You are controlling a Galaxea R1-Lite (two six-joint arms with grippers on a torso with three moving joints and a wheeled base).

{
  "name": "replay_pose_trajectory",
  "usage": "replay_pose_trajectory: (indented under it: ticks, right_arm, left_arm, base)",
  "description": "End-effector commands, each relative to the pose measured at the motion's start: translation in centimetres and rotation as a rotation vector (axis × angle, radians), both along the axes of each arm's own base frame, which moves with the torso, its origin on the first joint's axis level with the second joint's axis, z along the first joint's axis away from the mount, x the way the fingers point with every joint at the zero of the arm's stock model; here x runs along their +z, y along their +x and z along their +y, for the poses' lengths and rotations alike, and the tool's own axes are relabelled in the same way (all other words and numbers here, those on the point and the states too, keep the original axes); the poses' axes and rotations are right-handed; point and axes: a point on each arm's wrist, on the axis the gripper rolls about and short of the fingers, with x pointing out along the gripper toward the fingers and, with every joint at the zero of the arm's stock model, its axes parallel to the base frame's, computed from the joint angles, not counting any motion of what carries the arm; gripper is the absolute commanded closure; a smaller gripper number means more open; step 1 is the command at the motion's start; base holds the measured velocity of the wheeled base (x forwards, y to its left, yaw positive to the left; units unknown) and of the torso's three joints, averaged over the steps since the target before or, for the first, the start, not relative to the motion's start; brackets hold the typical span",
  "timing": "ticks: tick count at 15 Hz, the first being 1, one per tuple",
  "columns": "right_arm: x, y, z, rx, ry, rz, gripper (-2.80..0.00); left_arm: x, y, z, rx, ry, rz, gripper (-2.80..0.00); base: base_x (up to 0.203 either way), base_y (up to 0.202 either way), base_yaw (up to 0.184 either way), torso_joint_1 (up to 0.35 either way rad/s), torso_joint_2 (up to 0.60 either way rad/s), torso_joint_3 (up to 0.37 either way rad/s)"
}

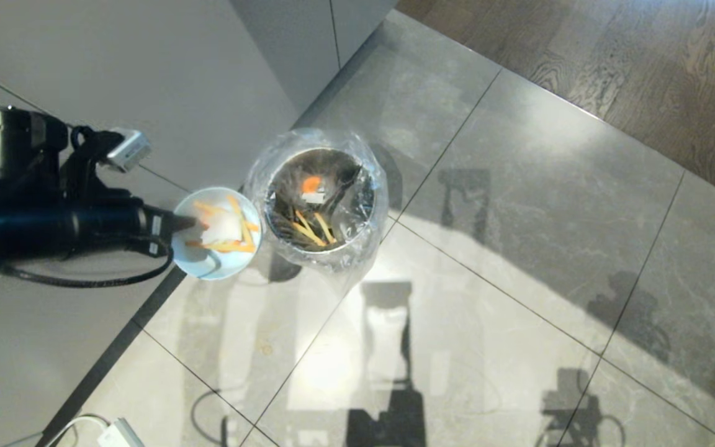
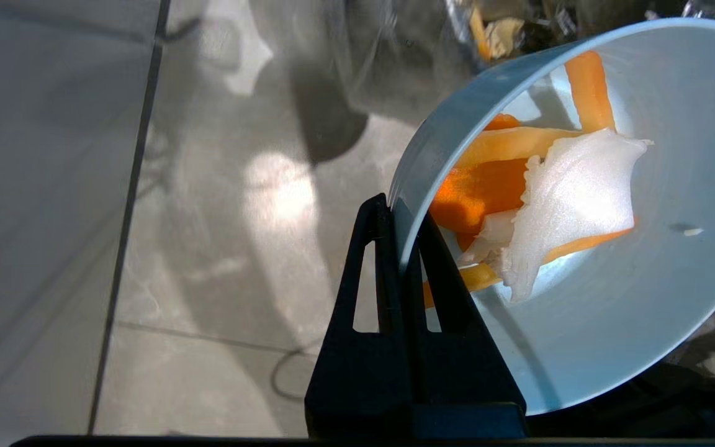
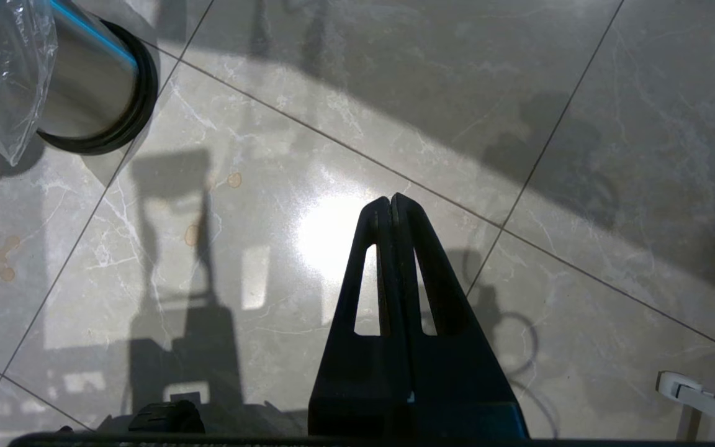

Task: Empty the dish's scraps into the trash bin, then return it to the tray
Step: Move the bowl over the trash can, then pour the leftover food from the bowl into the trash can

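My left gripper [image 1: 179, 223] [image 2: 396, 211] is shut on the rim of the dish [image 1: 216, 259] [image 2: 618, 323], a small pale blue-white bowl held above the floor just left of the trash bin [image 1: 318, 198]. Yellow and orange strips with a white lump, the scraps [image 1: 226, 228] [image 2: 556, 198], lie inside the dish. The bin is a round shiny metal one lined with a crinkled clear bag, with some scraps inside. In the left wrist view the dish is tilted. My right gripper [image 3: 391, 202] hangs shut and empty over the floor. The tray is out of view.
Grey glossy floor tiles [image 1: 519, 248] surround the bin. A pale cabinet or wall [image 1: 146, 74] stands behind the left arm, wood flooring [image 1: 643, 62] lies at the far right. A white plug and cable [image 1: 118, 433] lie at the bottom left. The bin's steel side [image 3: 94, 87] shows in the right wrist view.
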Motion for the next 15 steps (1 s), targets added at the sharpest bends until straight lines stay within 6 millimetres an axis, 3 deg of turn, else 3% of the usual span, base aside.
replay_pose_trajectory:
  ticks: [1,5,9,15]
  right_arm:
    - [0.0,0.0,0.0,-0.001,0.0,0.0,0.0]
    - [0.0,0.0,0.0,-0.001,0.0,0.0,0.0]
    - [0.0,0.0,0.0,0.0,0.0,0.0,0.0]
    - [0.0,0.0,0.0,0.0,0.0,0.0,0.0]
  left_arm:
    - [0.2,2.5,-0.6,-0.041,0.049,-0.028,0.0]
    - [2.0,5.3,-0.8,-0.088,0.16,-0.137,0.0]
    - [4.3,6.8,-0.9,-0.087,0.341,-0.227,0.0]
    - [6.6,7.5,-5.8,0.023,0.6,-0.296,0.0]
  base:
    - [0.0,0.0,0.0,0.0,0.0,0.0]
    - [0.0,0.0,0.0,0.0,0.0,0.0]
    - [0.0,0.0,0.0,0.0,0.0,0.0]
    - [0.0,0.0,0.0,0.0,0.0,0.0]
